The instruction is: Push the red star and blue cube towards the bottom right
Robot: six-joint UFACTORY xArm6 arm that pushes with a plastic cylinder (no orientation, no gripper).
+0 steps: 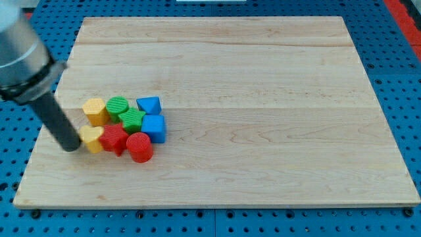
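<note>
Pale wood fills the camera view: the counter [263, 99] carries a tight cluster at the view's left. We see the red star [114, 139] in the bottom row, touching a yellow heart [93, 139] on its left and a red cylinder [139, 147] on its right. The blue cube [154, 128] sits just above that cylinder, beside a green star [132, 118]. My tip [71, 146] rests just left of the yellow heart. We have no gripper here, only the rod.
</note>
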